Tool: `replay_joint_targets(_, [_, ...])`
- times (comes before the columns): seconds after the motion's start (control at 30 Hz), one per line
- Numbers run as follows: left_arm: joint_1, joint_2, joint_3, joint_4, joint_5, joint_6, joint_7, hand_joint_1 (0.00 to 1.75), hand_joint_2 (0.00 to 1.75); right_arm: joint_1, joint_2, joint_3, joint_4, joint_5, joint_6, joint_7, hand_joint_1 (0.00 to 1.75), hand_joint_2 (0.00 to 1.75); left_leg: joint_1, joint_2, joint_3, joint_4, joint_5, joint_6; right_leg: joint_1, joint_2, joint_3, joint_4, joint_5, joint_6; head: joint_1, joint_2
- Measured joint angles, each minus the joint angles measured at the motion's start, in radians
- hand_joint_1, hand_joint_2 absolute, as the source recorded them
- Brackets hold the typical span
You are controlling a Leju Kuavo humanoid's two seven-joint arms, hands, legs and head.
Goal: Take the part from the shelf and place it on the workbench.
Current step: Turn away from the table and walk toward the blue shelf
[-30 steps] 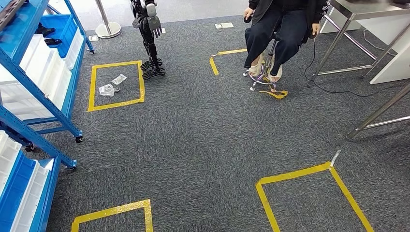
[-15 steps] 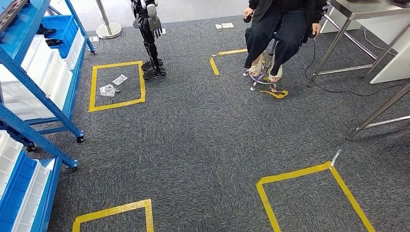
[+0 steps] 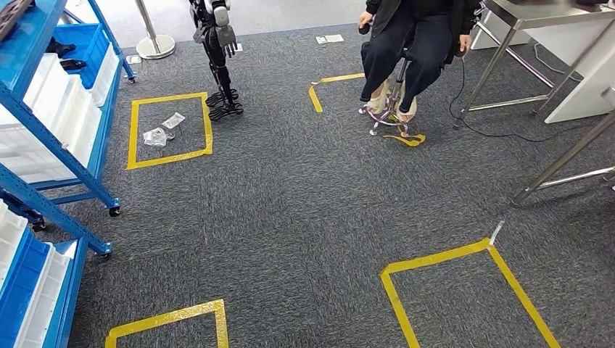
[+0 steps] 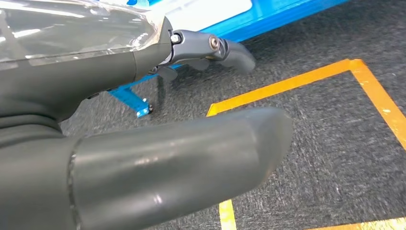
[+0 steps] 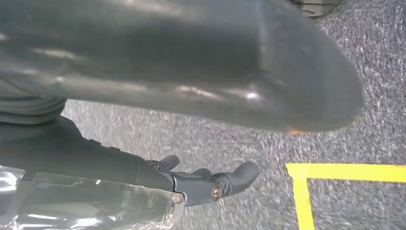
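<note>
- Clear film (image 4: 72, 28) lies against my left hand (image 4: 119, 96), and more film (image 5: 86, 206) against my right hand (image 5: 119, 143). Fingers on both look fairly straight, but I can't tell whether they're holding anything.
- Can't pick out the part for sure. My guess is it's the dark pieces (image 3: 59, 47) in the blue bin (image 3: 91, 40) on the shelf (image 3: 58, 141), upper left of the head view.
- White bins (image 3: 43, 101) below it: contents hidden.
- Two bags (image 3: 156, 135) sit on the floor, upper left.
- If it's bagged, it's probably light and slippery. I'd grab the solid lump, not the loose plastic.
</note>
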Motion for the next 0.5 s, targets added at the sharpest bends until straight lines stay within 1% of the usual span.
replay_joint_targets(0.03, [0.000, 0.000, 0.000, 0.000, 0.000, 0.000, 0.000, 0.00, 0.00, 0.000, 0.000, 0.000, 0.000, -0.001, 0.000, 0.000, 0.00, 0.00, -0.001, 0.012, -0.001, 0.000, 0.000, 0.000, 0.000, -0.003, -0.031, 0.068, -0.027, -0.001, 0.001, 0.000])
replay_joint_targets(0.07, [0.000, 0.000, 0.000, 0.000, 0.000, 0.000, 0.000, 0.00, 0.00, 0.001, 0.000, 0.000, 0.000, -0.002, 0.000, 0.000, 0.00, 0.00, -0.002, 0.023, -0.003, 0.000, 0.000, 0.000, -0.001, -0.005, -0.049, 0.111, -0.041, 0.002, 0.001, 0.000])
replay_joint_targets(0.1, [0.000, 0.000, 0.000, 0.000, 0.000, 0.000, 0.000, 0.00, 0.00, 0.002, 0.000, 0.000, 0.000, -0.002, 0.000, 0.000, 0.00, 0.00, -0.001, 0.034, -0.003, 0.001, -0.001, -0.002, -0.002, -0.007, -0.047, 0.114, -0.039, 0.008, 0.001, 0.000])
replay_joint_targets(0.13, [0.000, -0.001, 0.000, 0.000, 0.000, 0.000, 0.000, 0.00, 0.00, 0.004, -0.001, 0.000, 0.000, -0.003, 0.000, 0.000, 0.00, 0.00, -0.001, 0.044, -0.003, 0.001, -0.002, -0.004, -0.004, -0.014, -0.023, 0.075, -0.023, 0.017, 0.001, 0.000])
replay_joint_targets(0.17, [0.000, -0.001, 0.000, 0.000, 0.000, 0.000, 0.001, 0.00, 0.00, 0.004, -0.001, 0.000, 0.000, -0.003, 0.000, 0.000, 0.00, 0.00, 0.001, 0.055, -0.001, 0.003, -0.004, -0.008, -0.006, -0.030, 0.019, 0.002, 0.002, 0.026, 0.002, 0.000])
replay_joint_targets(0.2, [0.000, 0.000, 0.000, 0.000, 0.000, 0.000, 0.001, 0.00, 0.00, 0.002, -0.001, 0.000, 0.000, -0.003, 0.000, 0.000, 0.00, 0.00, 0.000, 0.065, 0.001, 0.005, -0.007, -0.014, -0.006, -0.055, 0.060, -0.070, 0.026, 0.032, 0.002, 0.000])
replay_joint_targets(0.23, [0.001, 0.000, 0.000, 0.000, 0.000, 0.000, 0.001, 0.00, 0.00, 0.001, 0.000, 0.000, 0.000, -0.003, 0.000, 0.000, 0.00, 0.00, -0.002, 0.073, 0.003, 0.008, -0.011, -0.022, -0.005, -0.075, 0.091, -0.125, 0.044, 0.031, 0.002, 0.000])
replay_joint_targets(0.27, [0.000, 0.000, 0.000, 0.000, -0.001, 0.001, 0.001, 0.00, 0.00, -0.001, 0.001, -0.001, 0.000, -0.003, 0.000, 0.000, 0.00, 0.00, -0.004, 0.082, 0.006, 0.011, -0.014, -0.030, -0.003, -0.088, 0.107, -0.156, 0.055, 0.025, 0.000, 0.000])
replay_joint_targets(0.3, [-0.001, 0.000, 0.000, 0.000, -0.001, 0.001, 0.002, 0.00, 0.00, -0.001, 0.002, -0.001, 0.000, -0.003, 0.000, 0.000, 0.00, 0.00, -0.005, 0.089, 0.009, 0.012, -0.016, -0.036, 0.000, -0.088, 0.107, -0.160, 0.058, 0.017, -0.002, 0.000])
replay_joint_targets(0.33, [-0.003, 0.000, 0.000, 0.000, -0.002, 0.002, 0.002, 0.00, 0.00, 0.000, 0.002, -0.001, 0.000, -0.003, 0.000, 0.000, 0.00, 0.00, -0.004, 0.098, 0.013, 0.012, -0.018, -0.042, 0.002, -0.076, 0.105, -0.160, 0.059, 0.008, -0.003, 0.000])
replay_joint_targets(0.37, [-0.004, 0.000, 0.000, 0.000, -0.003, 0.002, 0.002, 0.00, 0.00, 0.000, 0.002, -0.001, 0.000, -0.003, 0.000, 0.000, 0.00, 0.00, 0.000, 0.099, 0.015, 0.014, -0.021, -0.048, -0.001, -0.065, 0.104, -0.160, 0.061, -0.001, -0.004, 0.000])
replay_joint_targets(0.4, [-0.005, -0.001, 0.000, -0.001, -0.004, 0.002, 0.002, 0.00, 0.00, 0.000, 0.001, -0.001, 0.000, -0.004, 0.000, 0.000, 0.00, 0.00, 0.005, 0.086, 0.013, 0.024, -0.033, -0.053, -0.003, -0.054, 0.105, -0.160, 0.062, -0.008, -0.004, 0.000])
replay_joint_targets(0.43, [-0.005, -0.001, 0.000, -0.001, -0.004, 0.002, 0.002, 0.00, 0.00, 0.000, 0.001, -0.001, 0.000, -0.004, 0.000, 0.000, 0.00, 0.00, 0.009, 0.063, 0.003, 0.051, -0.056, -0.059, -0.005, -0.043, 0.106, -0.161, 0.065, -0.017, -0.005, 0.000])
replay_joint_targets(0.47, [-0.004, -0.001, 0.000, -0.001, -0.005, 0.003, 0.002, 0.00, 0.00, -0.001, 0.001, -0.002, 0.000, -0.004, 0.000, 0.000, 0.00, 0.00, 0.012, 0.034, -0.016, 0.098, -0.088, -0.063, -0.007, -0.033, 0.107, -0.162, 0.068, -0.024, -0.006, 0.000])
replay_joint_targets(0.5, [-0.003, -0.001, 0.000, 0.000, -0.006, 0.003, 0.003, 0.00, 0.00, -0.002, 0.001, -0.002, 0.000, -0.004, 0.000, 0.000, 0.00, 0.00, 0.013, 0.007, -0.044, 0.163, -0.126, -0.065, -0.004, -0.022, 0.105, -0.162, 0.070, -0.029, -0.007, 0.000])
